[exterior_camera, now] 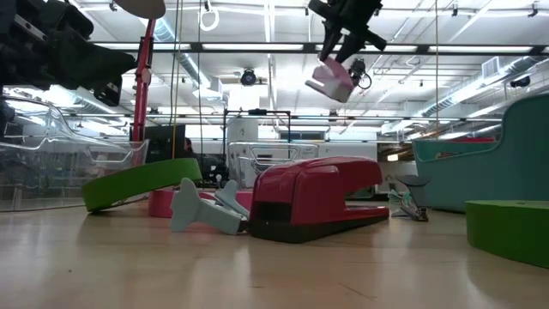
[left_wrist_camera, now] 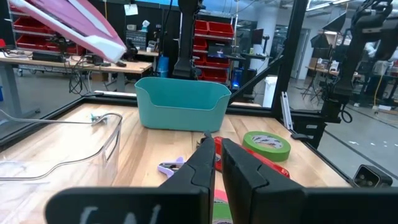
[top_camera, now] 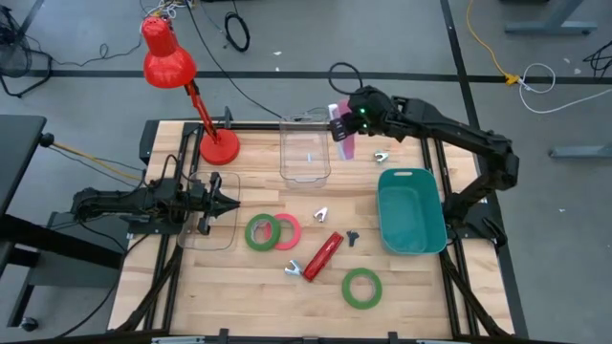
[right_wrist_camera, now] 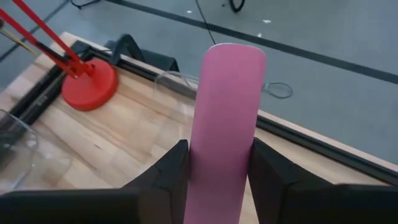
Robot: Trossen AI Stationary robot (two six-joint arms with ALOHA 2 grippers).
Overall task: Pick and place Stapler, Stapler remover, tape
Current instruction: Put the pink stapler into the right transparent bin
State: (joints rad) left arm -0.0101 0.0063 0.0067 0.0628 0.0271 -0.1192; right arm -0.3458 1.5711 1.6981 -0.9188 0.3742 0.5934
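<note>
The pink stapler point(right_wrist_camera: 224, 124) runs off the right wrist view's lower edge, its base hidden between the tool's fingers point(right_wrist_camera: 163, 171)

On the bench point(top_camera: 191, 296), a lamp point(top_camera: 218, 145) stands at the far left, with a clear bin point(top_camera: 306, 148) just to its right along the far edge. A tray point(top_camera: 411, 210) sits at the right side. Near the middle, two tape rings point(top_camera: 272, 232) lie overlapping; right of them is a stapler point(top_camera: 323, 256), and nearer the front edge a third tape ring point(top_camera: 362, 288) lies apart. The left claw point(top_camera: 229, 203) is held still well above the bench at the left side over what seems a second clear bin point(top_camera: 212, 229). The right claw point(top_camera: 337, 126) hangs above the far edge between bin and tray, gripping a second stapler point(top_camera: 344, 143), well clear of the bench.
</note>
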